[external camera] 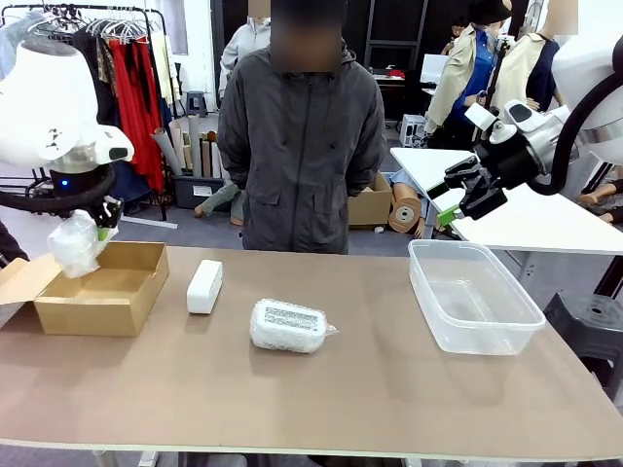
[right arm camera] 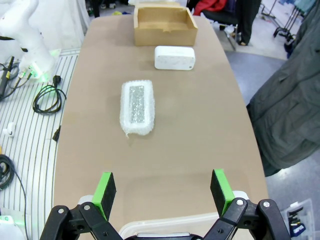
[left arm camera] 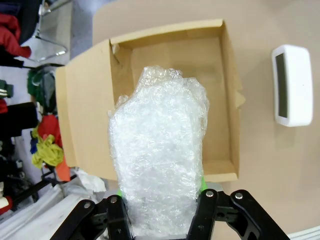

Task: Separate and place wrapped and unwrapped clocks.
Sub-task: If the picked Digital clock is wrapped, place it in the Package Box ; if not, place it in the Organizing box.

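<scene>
My left gripper (external camera: 100, 222) is shut on a wrapped clock (external camera: 76, 243), a bundle of crinkly plastic hanging over the open cardboard box (external camera: 97, 292). In the left wrist view that wrapped clock (left arm camera: 160, 150) rises from between the gripper's (left arm camera: 160, 202) jaws, with the box (left arm camera: 215, 105) below it. A bare white unwrapped clock (external camera: 204, 286) (left arm camera: 292, 85) lies just right of the box. A second wrapped clock (external camera: 287, 325) (right arm camera: 137, 107) lies mid-table. My right gripper (external camera: 465, 192) (right arm camera: 162, 187) hangs open and holds nothing, above the far side of the clear tub (external camera: 472, 326).
A person in a grey jacket (external camera: 302, 146) stands at the far edge, hands out of sight. The tub's rim (right arm camera: 175, 225) shows under my right fingers. The unwrapped clock (right arm camera: 174, 57) and the box (right arm camera: 164, 32) lie far across the table from that gripper.
</scene>
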Action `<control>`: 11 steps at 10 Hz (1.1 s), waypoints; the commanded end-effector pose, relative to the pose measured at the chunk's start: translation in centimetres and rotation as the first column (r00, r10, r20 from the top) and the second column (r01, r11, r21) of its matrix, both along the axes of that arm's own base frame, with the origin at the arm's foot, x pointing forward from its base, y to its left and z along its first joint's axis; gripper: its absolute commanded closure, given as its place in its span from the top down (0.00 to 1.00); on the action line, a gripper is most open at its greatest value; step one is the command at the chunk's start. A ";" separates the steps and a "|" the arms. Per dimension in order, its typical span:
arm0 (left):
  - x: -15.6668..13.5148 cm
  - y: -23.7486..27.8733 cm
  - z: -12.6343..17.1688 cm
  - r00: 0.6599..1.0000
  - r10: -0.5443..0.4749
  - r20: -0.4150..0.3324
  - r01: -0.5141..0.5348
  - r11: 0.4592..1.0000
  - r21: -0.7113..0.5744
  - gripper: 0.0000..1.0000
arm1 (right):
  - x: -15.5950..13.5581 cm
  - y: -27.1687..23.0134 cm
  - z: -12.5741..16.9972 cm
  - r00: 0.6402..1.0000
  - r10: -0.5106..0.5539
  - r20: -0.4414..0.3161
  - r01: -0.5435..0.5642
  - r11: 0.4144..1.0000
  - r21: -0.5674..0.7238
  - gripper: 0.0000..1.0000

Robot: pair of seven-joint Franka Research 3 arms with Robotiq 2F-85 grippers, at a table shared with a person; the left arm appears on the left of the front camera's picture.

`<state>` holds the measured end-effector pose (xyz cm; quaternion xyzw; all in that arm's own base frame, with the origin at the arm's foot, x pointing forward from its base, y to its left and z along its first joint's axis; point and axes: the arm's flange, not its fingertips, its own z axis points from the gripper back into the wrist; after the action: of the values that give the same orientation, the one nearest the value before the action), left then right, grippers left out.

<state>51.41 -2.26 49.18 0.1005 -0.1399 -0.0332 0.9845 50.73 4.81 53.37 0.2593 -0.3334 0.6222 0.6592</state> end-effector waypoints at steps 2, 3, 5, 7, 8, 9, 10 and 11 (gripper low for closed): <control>2.0 2.7 -1.4 1.000 0.012 0.021 -0.012 1.000 -0.010 0.00 | -0.1 0.1 0.1 1.000 0.004 0.005 -0.004 1.000 -0.002 1.00; 2.5 3.3 -2.1 0.999 0.022 0.028 -0.022 1.000 -0.005 0.00 | -0.1 0.1 0.1 1.000 0.004 0.005 -0.004 1.000 -0.002 1.00; 3.8 4.5 -3.7 0.999 -0.002 0.048 0.003 1.000 -0.020 0.00 | -0.1 0.1 0.1 1.000 0.004 0.005 -0.004 1.000 -0.002 1.00; 6.0 5.9 -5.8 0.999 -0.024 0.023 0.026 0.997 -0.072 0.00 | -0.1 0.1 0.1 1.000 0.004 0.005 -0.004 1.000 -0.002 1.00; 6.8 6.4 -6.7 0.999 -0.033 0.010 0.034 0.995 -0.094 0.00 | -0.1 0.1 0.1 1.000 0.004 0.005 -0.004 1.000 -0.002 1.00; 7.1 6.6 -7.5 0.999 -0.038 0.002 0.038 0.991 -0.126 0.00 | -0.1 0.1 0.1 1.000 0.004 0.005 -0.004 1.000 -0.002 1.00; 7.5 7.0 -8.1 0.999 -0.048 0.014 0.050 0.986 -0.156 0.00 | -0.1 0.1 0.1 1.000 0.004 0.005 -0.004 1.000 -0.002 1.00; 7.7 7.2 -8.4 0.998 -0.055 0.025 0.058 0.985 -0.164 0.00 | -0.1 0.1 0.1 1.000 0.004 0.005 -0.004 1.000 -0.002 1.00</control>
<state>58.77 3.98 40.01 0.0306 -0.1424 -0.0384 0.9886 50.73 4.81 53.37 0.2593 -0.3334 0.6222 0.6592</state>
